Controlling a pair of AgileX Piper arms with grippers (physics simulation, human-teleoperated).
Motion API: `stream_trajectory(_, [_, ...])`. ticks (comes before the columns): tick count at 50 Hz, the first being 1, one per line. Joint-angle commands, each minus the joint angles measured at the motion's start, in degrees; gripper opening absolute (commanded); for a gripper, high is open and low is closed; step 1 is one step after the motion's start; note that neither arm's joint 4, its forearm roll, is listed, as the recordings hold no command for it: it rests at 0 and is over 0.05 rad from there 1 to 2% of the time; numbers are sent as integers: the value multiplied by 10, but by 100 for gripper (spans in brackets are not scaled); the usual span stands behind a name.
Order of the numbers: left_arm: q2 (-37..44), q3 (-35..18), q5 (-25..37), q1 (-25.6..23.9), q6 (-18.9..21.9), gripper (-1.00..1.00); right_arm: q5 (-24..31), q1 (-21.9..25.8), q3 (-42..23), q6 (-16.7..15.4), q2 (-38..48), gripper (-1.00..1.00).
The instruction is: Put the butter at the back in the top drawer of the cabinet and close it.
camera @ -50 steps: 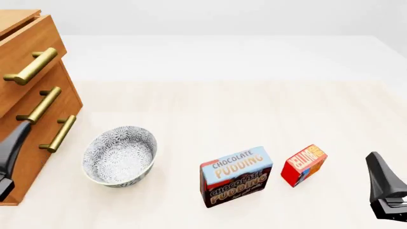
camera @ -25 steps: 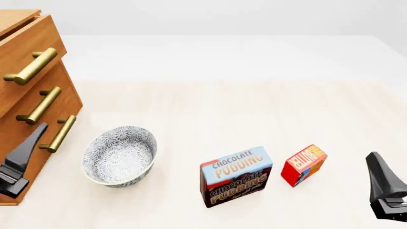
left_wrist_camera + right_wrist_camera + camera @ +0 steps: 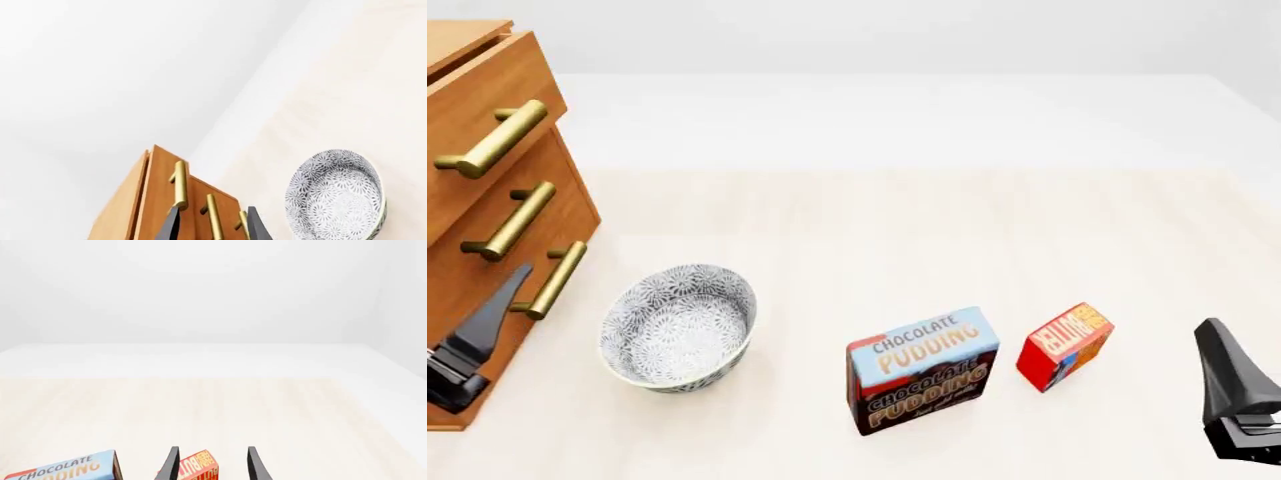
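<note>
The butter (image 3: 1065, 345), a small red and orange box, stands at the front right of the table, just right of the pudding box. In the right wrist view the butter (image 3: 197, 469) lies just beyond my open right gripper (image 3: 213, 465). That right gripper (image 3: 1217, 340) hovers to the butter's right, apart from it. The cabinet (image 3: 454, 90) stands at the left. Its top drawer (image 3: 521, 75) has a brass handle (image 3: 487, 140), and its front sticks out slightly past the lower ones. My left gripper (image 3: 510, 285) is open and empty in front of the lowest drawer, and the left wrist view shows its fingers (image 3: 170, 226) pointing at the handles.
A patterned grey bowl (image 3: 678, 325) sits beside the cabinet, close to the left gripper. A brown and blue chocolate pudding box (image 3: 921, 368) stands between the bowl and the butter. Two lower drawers carry brass handles (image 3: 510, 218).
My left gripper has shifted to the right and slightly lower in front of the cabinet. The right gripper, the butter and the drawers have not moved.
</note>
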Motion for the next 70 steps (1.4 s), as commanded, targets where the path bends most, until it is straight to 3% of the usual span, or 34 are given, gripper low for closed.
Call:
stream_trajectory(1, [7,-24,30,10,50,100,0,0,0,0,0,100])
stream_trajectory(7, [5,-31,34,4,76,100,0,0,0,0,0,100])
stream_trajectory(33, [19,-19,12,6,111,100,0,0,0,0,0,100])
stream_trajectory(57, [53,11,-58,18,157,100,0,0,0,0,0,100])
stream_trajectory(62, [62,36,-89,26,175,100,0,0,0,0,0,100])
stream_trajectory(63, [76,37,-108,41,197,100,0,0,0,0,0,100])
stream_trajectory(70, [78,25,-99,43,200,100,0,0,0,0,0,100])
